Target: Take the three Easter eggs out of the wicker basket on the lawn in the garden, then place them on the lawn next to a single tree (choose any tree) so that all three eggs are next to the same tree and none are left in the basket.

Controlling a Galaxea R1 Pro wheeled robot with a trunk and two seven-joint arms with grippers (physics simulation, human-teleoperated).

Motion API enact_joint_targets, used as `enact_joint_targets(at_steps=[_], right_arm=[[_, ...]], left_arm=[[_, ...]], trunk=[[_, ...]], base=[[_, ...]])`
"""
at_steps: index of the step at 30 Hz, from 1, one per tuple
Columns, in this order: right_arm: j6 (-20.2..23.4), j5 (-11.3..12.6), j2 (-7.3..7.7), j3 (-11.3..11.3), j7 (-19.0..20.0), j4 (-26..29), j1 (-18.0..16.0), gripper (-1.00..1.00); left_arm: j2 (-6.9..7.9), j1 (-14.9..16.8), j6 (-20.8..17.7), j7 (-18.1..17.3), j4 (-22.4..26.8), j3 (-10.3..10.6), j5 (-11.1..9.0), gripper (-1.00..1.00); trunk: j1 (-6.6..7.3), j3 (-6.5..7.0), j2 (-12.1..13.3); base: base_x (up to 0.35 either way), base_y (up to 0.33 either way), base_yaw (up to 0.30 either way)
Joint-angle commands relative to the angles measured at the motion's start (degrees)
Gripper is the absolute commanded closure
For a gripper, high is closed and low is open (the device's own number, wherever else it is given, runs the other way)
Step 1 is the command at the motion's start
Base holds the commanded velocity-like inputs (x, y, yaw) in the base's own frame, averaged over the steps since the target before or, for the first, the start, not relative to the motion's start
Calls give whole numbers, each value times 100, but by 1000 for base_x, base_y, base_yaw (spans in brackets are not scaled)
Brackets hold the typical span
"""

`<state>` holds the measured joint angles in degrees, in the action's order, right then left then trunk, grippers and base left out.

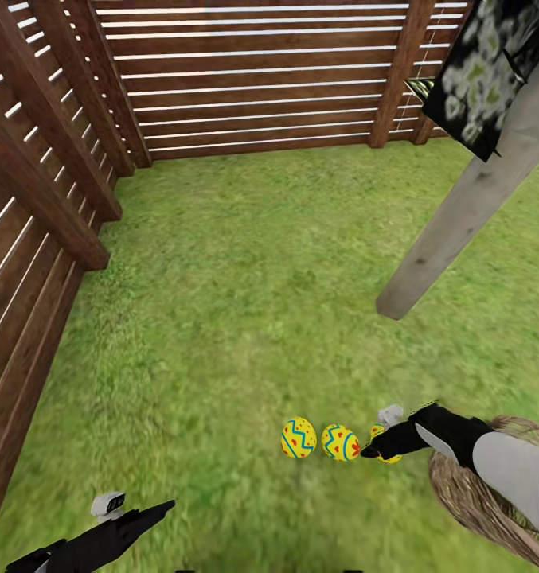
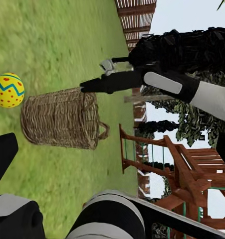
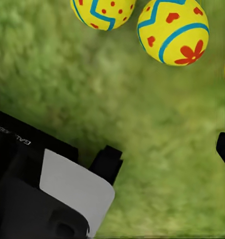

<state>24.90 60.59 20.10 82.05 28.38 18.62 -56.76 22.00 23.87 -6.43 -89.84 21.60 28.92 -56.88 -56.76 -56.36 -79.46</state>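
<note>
Third egg (image 1: 387, 446) sits under your right end effector (image 1: 370, 450), fingers spread and empty; you're releasing—lift clear, beside the other two

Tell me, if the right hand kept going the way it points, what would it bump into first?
Probably the third egg right at the right hand tip; beyond it lie two more eggs on the lawn. Depth is hard to judge.

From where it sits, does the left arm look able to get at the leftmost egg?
Probably yes: bare lawn lies between the left pincer and the leftmost egg, with nothing in the way, though it needs a forward stretch.
</note>
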Motion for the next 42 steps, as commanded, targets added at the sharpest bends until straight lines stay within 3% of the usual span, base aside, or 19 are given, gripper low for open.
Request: enact_joint_targets(at_steps=[1, 7, 12, 25, 42], right_arm=[[-10, 24, -91, 21, -94, -99, 70, -100], [-83, 7, -427, 22, -407, -342, 426, -100], [-147, 2, -523, 22, -487, -372, 640, -100], [-352, 5, -582, 21, -500, -434, 958, -100], [-1259, 5, -595, 20, -507, -751, 1470, -100]], left_arm=[[6, 4, -61, -16, 2, 44, -43, -100], [6, 4, -61, -16, 2, 44, -43, -100], [13, 4, -61, -16, 2, 44, -43, -100], [15, 4, -61, -16, 2, 44, -43, -100], [13, 4, -61, -16, -7, 44, -44, -100]], trunk=[[23, 15, 39], [154, 123, 280], [176, 141, 320], [176, 141, 320], [550, 446, 1002]], base=[[0, 0, 0], [0, 0, 0], [0, 0, 0], [0, 0, 0], [0, 0, 0]])
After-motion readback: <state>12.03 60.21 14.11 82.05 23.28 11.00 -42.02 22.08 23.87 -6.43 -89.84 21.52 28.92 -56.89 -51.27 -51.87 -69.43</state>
